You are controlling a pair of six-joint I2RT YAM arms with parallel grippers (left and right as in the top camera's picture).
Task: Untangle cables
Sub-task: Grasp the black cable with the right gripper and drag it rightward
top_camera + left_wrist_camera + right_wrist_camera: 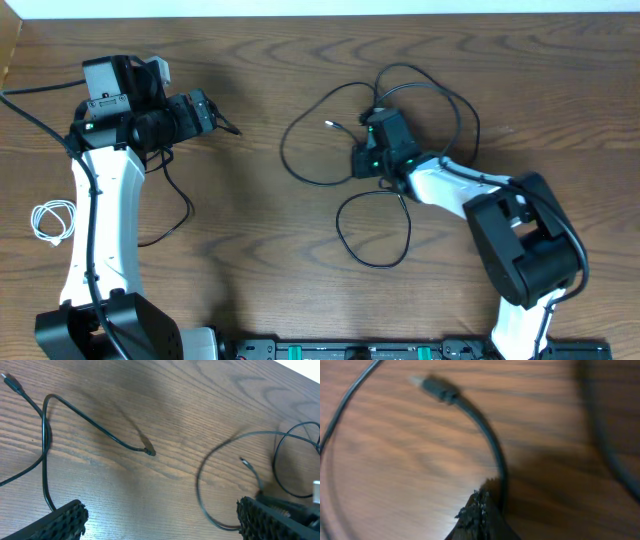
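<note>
— Three cables on the bench [250, 250], is that right?

— Yes. The white cable [52, 220] lies in a small coil at the far left, outside the left arm and well apart from the other two. The left black cable [140, 449] has one plug end just ahead of the left gripper [160, 505], whose fingers stand wide apart over bare wood.

— And on the right?

— The right black cable [493, 447] lies in loose, overlapping loops around the right gripper [481, 507]. That gripper is pressed together on it, a short way behind one plug.

— Sure it is pinched?

— The wrist view is blurred, but the cord runs into the fingertips and ends there.

— What is hidden?

— From overhead, part of the left black cable passes under the left arm. The right one's loops go beneath the gripper, and I cannot tell where its other end lies.
</note>
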